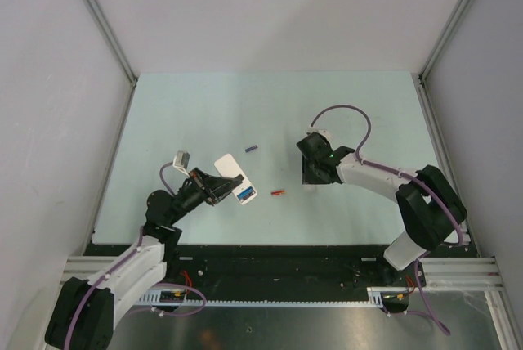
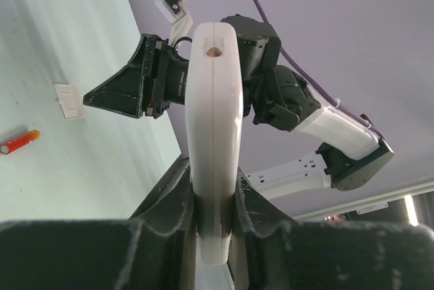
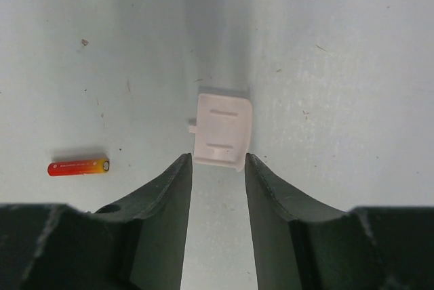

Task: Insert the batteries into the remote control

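The remote control [image 2: 213, 134] is held edge-on in the clenched left claw [image 2: 211, 192], lifted off the table [image 1: 204, 113]. The right claw [image 3: 217, 168] is released, with its jaws parted. A small white cover [image 3: 222, 131] is seen lying flat on the table right at their tips. An orange-red battery [image 3: 79, 167] is laid near the cover, and a blue battery [image 1: 251, 149] farther off.

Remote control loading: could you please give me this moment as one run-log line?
left gripper: shut on remote control | right gripper: open by white cover | orange-red battery: loose on table
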### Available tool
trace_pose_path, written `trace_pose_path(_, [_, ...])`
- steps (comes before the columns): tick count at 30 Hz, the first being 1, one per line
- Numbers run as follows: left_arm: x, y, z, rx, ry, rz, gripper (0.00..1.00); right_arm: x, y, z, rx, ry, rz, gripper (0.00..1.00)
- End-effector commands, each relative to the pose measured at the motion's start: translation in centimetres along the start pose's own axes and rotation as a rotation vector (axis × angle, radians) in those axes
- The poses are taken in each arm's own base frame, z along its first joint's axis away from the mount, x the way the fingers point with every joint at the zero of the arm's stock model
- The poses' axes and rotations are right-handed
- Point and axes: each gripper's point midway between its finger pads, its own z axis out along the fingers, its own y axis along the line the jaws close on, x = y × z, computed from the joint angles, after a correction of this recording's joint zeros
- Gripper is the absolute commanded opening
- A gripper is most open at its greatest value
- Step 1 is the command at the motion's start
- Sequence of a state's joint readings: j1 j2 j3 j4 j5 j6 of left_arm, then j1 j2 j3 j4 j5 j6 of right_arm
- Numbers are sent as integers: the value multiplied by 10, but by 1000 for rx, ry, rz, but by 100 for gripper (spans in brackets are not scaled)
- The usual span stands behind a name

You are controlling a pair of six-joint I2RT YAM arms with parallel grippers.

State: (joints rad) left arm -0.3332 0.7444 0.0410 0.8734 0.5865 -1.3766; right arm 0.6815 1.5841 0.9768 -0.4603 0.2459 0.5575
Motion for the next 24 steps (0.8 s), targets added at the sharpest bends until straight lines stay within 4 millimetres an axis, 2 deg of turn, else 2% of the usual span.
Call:
trace_pose_path(1, [22,48,-24,-87,5,-32,0,-9,13,6,-51,-10,-31,42])
trace_pose_path(6, [23,49,-24,-92,6,-34,0,-9,17,10,-71,-5,-29,43])
trace_pose_path(17, [23,51,-24,-99,11,-30,0,-4,4,18,-27,22,-33,47])
trace_pose_path(24, [24,52,-24,-104,17,-31,0,-3,5,20,-25,26,-29,49])
